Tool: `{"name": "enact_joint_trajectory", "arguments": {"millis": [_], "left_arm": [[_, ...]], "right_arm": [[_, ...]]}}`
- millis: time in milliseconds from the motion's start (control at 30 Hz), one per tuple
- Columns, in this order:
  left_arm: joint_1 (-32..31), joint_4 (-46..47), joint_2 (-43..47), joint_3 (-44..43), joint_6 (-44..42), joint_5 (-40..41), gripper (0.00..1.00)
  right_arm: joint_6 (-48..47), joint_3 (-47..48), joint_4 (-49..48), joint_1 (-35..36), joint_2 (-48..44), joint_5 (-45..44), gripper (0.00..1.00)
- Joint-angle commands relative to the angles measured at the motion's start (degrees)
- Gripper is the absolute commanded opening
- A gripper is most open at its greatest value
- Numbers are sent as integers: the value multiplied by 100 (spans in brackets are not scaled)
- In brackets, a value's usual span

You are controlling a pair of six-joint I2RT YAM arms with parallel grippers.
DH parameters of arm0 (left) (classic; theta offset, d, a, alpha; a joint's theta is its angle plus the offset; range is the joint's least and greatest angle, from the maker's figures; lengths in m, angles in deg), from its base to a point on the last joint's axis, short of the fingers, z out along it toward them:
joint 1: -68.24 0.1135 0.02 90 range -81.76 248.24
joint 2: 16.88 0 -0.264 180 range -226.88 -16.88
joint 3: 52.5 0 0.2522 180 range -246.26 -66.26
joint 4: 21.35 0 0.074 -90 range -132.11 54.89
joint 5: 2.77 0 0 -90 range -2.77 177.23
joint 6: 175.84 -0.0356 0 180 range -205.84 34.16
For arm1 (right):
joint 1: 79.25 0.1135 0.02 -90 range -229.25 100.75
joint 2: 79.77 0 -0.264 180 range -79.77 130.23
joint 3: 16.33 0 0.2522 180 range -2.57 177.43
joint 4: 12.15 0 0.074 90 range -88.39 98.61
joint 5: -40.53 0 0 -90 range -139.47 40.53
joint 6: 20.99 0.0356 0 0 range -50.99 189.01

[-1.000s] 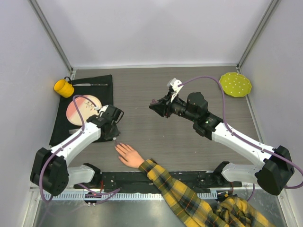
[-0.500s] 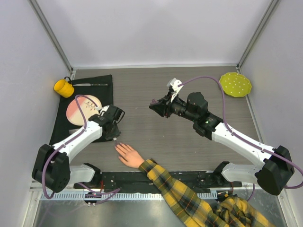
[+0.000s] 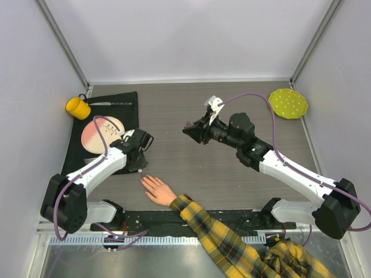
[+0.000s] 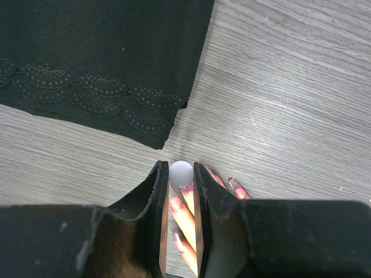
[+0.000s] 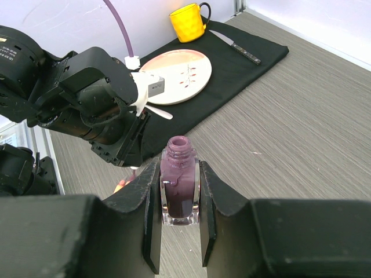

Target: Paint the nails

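Hand [image 3: 157,190] lies 4-to-10 o'clock, nails [image 4: 236,186] toward 10. Left gripper [image 4: 177,166] clamps brush cap [image 4: 181,172] above them; right gripper [image 5: 178,168] grips bottle [image 5: 178,191]. Mat [image 4: 104,63] corner at 11, bare table [image 4: 290,87] toward 1.

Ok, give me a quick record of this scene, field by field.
left gripper: shut on white cap, over the fingertips
right gripper: shut on open bottle of purple polish
hand: flat on table, fingers spread
nails: those visible look pink
mat: black, holds plate, mug, knife
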Motion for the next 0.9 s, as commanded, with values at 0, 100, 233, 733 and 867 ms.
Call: {"name": "enact_joint_trajectory", "arguments": {"millis": [0, 100, 233, 733, 867], "left_arm": [[22, -30, 37, -91, -51, 230, 0], [31, -39, 10, -91, -51, 256, 0], [31, -13, -16, -56, -51, 221, 0], [40, -145, 10, -187, -86, 388, 0], [49, -285, 45, -301, -138, 502, 0]], "right_arm": [[3, 134, -353, -21, -49, 21, 1], [3, 151, -353, -21, -31, 30, 1], [3, 151, -353, -21, -31, 30, 1], [-5, 169, -336, -29, -31, 47, 1], [3, 151, -336, -21, -66, 39, 1]]}}
